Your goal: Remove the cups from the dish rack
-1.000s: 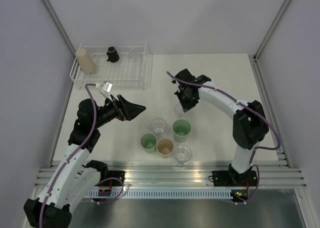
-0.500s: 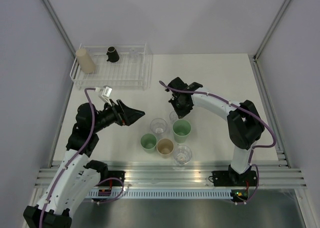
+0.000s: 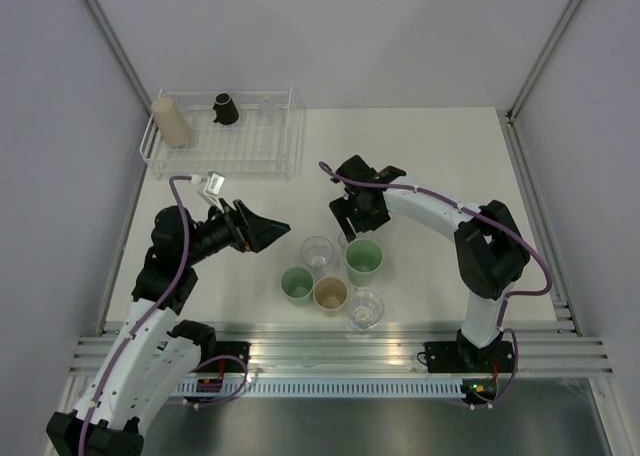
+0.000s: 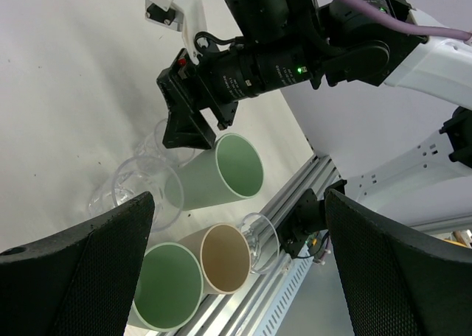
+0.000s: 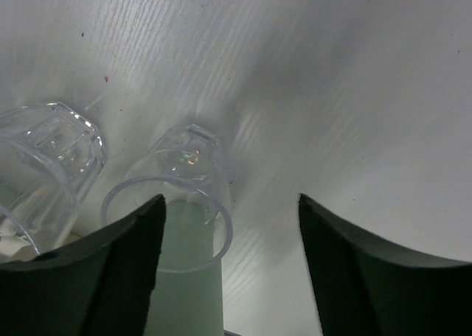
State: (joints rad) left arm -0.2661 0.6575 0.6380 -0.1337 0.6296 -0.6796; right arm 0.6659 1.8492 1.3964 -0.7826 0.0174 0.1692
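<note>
Top external view has the white dish rack at the far left corner of the table. A lying tan cup rests at the rack's left end and a black cup sits near the middle of its far side. Well apart from the rack, at the near middle of the table, a cluster of cups stands upright: a clear tumbler, a right mint cup, a left mint cup, an upright tan cup and a near clear cup. The right gripper points down at the far edge of this cluster, between the clear tumbler and the right mint cup. Its wrist camera shows the jaws parted, with a small clear cup standing on the table between them. The left finger overlaps the cup's rim in that view, so contact there cannot be judged. The right finger is plainly clear of the cup, so nothing is clamped. The right mint cup's mouth lies just near of the small clear cup, and the clear tumbler stands just to its left. The left gripper hovers above the table just left of the cluster, aimed toward it. Its jaws are spread wide and hold nothing, and the left wrist view frames the whole cluster between its two fingers.
</note>
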